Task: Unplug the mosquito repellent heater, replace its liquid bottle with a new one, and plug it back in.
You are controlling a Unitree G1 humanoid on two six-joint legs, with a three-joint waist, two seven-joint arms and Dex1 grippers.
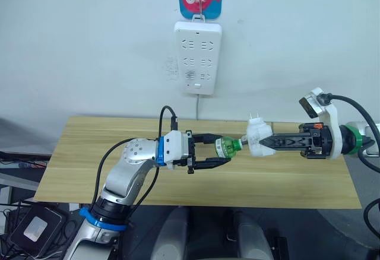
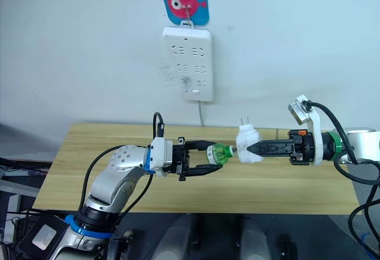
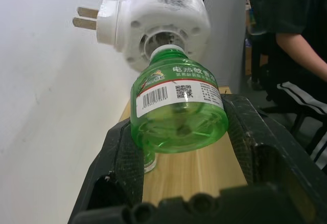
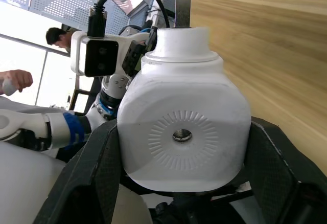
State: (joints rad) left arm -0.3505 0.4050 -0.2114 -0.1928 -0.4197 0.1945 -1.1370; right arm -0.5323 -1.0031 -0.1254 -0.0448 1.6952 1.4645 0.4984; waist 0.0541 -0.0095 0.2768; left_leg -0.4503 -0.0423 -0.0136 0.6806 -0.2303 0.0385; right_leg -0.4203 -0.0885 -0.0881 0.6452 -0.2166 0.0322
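A green liquid bottle (image 3: 179, 109), labelled with a barcode, QR code and Chinese print, is clamped by the left gripper (image 1: 221, 152). Its neck is just short of the mosquito repellent heater (image 1: 257, 136), grasped by the right gripper (image 1: 268, 143) above the counter (image 1: 297, 177) near its back edge. A seated person (image 3: 294, 65) is seen in the left wrist view.

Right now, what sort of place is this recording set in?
Probably an indoor robot test room or lab: a bare wooden table against a plain white wall, a power strip hung on that wall, and a seated person nearby.
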